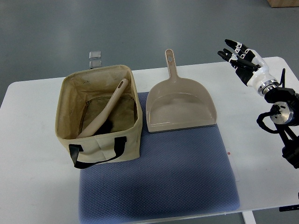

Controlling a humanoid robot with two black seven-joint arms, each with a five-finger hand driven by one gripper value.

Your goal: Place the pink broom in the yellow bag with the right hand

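Note:
The pink broom (106,109) lies inside the yellow fabric bag (100,147), its handle leaning up toward the bag's back rim and its head hidden at the bottom. The bag stands open on the left of a blue mat (163,177). My right hand (238,55) is raised over the table's far right edge, well away from the bag, with fingers spread and holding nothing. The left arm does not show.
A pink dustpan (180,105) lies on the mat just right of the bag, handle pointing away. The white table (32,154) carries the mat. A small grey object (95,59) sits on the floor behind the bag.

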